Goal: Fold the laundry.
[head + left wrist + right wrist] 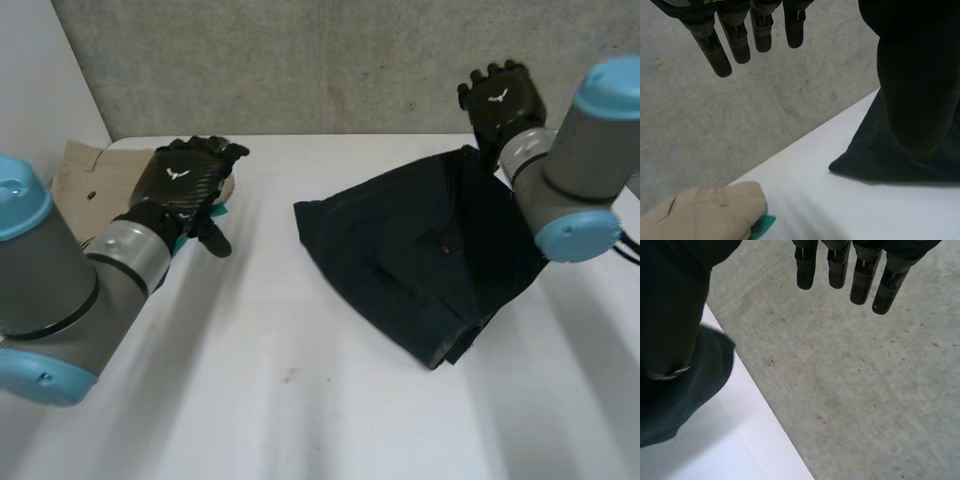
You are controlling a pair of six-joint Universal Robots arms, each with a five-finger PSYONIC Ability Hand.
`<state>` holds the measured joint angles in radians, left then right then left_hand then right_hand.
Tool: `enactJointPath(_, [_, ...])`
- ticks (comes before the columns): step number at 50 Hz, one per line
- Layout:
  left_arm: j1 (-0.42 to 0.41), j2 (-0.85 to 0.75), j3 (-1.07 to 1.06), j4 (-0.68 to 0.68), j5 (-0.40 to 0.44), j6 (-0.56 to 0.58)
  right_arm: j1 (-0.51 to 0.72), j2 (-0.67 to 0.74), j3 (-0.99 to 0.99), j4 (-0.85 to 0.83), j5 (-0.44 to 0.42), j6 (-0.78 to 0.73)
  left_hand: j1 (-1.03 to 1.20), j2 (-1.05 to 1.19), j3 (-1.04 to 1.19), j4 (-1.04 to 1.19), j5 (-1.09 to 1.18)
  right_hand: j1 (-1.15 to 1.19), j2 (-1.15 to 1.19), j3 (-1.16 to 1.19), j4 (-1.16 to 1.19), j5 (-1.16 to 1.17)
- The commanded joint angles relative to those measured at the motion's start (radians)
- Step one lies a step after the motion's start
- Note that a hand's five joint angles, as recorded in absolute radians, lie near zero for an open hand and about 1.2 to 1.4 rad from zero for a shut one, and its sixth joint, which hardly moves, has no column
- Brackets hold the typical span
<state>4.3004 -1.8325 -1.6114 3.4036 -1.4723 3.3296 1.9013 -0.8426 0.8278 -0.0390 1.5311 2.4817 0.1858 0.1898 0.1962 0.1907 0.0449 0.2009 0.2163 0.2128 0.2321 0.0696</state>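
The dark navy garment (420,250) lies in the centre-right of the head view, loosely bunched, one hem pointing toward the lower middle of the frame and its far edge running under the right arm. It looks like shorts or trousers, with a small button on the front. It is not yet folded.

The right hand (500,100) hangs in the upper right of the frame, above the garment's far corner and not touching it. In its own wrist view the fingers (862,280) are straight and loose, holding nothing. The left hand (180,185) hovers in the upper left, well apart from the dark cloth. Its fingers (740,42) are likewise straight and empty.

To do this step well, I judge the cloth should first be flattened. Each hand should take an outer corner and draw it taut, so creases go before any fold is made. The left hand has the longer reach across.

Under the left hand sits a tan garment (85,175), apparently already folded, with a small teal item (762,226) tucked at its edge. Both garments lie on the white table (300,400), smooth with plenty of bare space toward the lower frame. Behind it stands a rough grey concrete surface (330,60).
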Motion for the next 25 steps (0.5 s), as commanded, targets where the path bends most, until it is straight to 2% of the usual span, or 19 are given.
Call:
enactJointPath(1, [-0.001,-0.134,0.114,0.019,0.095,0.037,0.007,-0.269,0.190,0.195,0.101,0.161,0.007,0.003,-0.003,0.002,-0.026,-0.026,-0.042,-0.038,-0.058,-0.070])
enactJointPath(9, [0.002,-0.195,0.156,0.028,0.113,0.068,0.013,-0.357,0.426,0.359,0.057,0.445,0.007,0.003,-0.003,0.002,-0.026,-0.013,-0.029,-0.025,-0.044,-0.056])
enactJointPath(15, [0.001,-0.197,0.146,0.028,0.112,0.067,0.061,-0.388,0.588,0.331,0.052,0.583,0.004,0.000,-0.006,-0.001,-0.029,-0.016,-0.031,-0.028,-0.047,-0.059])
enactJointPath(19, [0.001,-0.197,0.140,0.028,0.112,0.067,0.113,-0.363,0.631,0.268,0.061,0.626,0.001,-0.003,-0.009,-0.004,-0.032,-0.013,-0.029,-0.025,-0.044,-0.056])
enactJointPath(25, [0.001,-0.195,0.134,0.028,0.110,0.067,0.143,-0.236,0.584,0.217,0.096,0.675,0.001,-0.003,-0.009,-0.004,-0.032,-0.004,-0.020,-0.016,-0.036,-0.048])
